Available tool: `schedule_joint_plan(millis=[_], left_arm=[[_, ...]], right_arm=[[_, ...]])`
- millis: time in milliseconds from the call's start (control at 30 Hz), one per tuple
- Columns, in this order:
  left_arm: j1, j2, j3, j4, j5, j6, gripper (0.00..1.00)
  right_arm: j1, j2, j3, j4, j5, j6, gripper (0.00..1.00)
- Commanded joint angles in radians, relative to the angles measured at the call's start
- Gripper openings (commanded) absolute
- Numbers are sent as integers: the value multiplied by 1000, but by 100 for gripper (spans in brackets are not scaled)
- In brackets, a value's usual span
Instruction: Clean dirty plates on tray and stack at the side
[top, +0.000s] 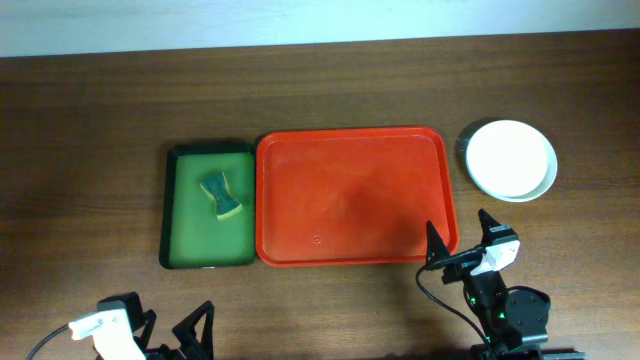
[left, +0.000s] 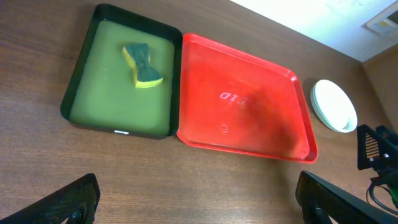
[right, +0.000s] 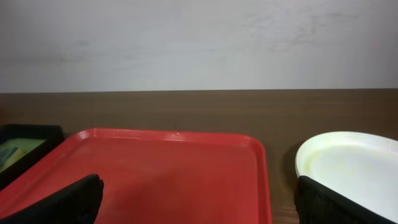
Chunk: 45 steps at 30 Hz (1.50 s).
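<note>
The right gripper (top: 457, 236) is held level well above the near edge of the table (top: 90, 110), its two fingers spread wide apart with nothing between them. The near right corner of the red tray (top: 350, 135) lies just ahead of it. Ahead and a little to its right, well apart from the fingertips, sits the stack of plates (top: 510, 158), on the table just beside the tray's right rim. The top plate is cream-white. A paler greenish edge shows under it in the left wrist view, but the number of plates in the pile cannot be told.

The left gripper (top: 170, 325) is likewise spread and empty, at the near edge. Ahead of it is the green tray (top: 190, 245), touching the red tray's left side, with the yellow-and-green sponge (top: 222, 195) lying in it, well clear of both grippers.

The red tray is bare, so the work looks finished or nearly so, with the plates off the tray and piled at the side. If so, the next move calls for no grasp. At most it needs a check that the pile sits square, then the arms can rest.
</note>
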Motion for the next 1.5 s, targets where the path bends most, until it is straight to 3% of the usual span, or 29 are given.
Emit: schedule_joint_plan(millis=[0,700,800,867,967,1233,1267,1333,1467], left_arm=[[-5,-3,0,2,-11,-10,99],[4,-3,-34,1,-60,27,99],[167,-48,-188,189,-26,276,99],[288,-119,-312,340,125,494,99],[399,-213,-484,577,273,715,99],[460,-282,-894,1188,262,710,99],[460,-282,-921,1222,256,699,99],[460,-282,-969,1240,145,546,99],[460,-282,-1024,1249,95,521,99]], right_arm=[[4,-8,-6,-11,37,-19,99],[-43,-8,-6,-11,66,-18,98],[-43,-8,-6,-11,66,-18,98],[-43,-8,-6,-11,66,-18,99],[-43,-8,-6,-11,66,-18,99],[-43,-8,-6,-11,66,-18,98],[-43,-8,-6,-11,66,-18,99],[-43,-8,-6,-11,66,-18,98],[-43,-8,-6,-11,66,-18,99]])
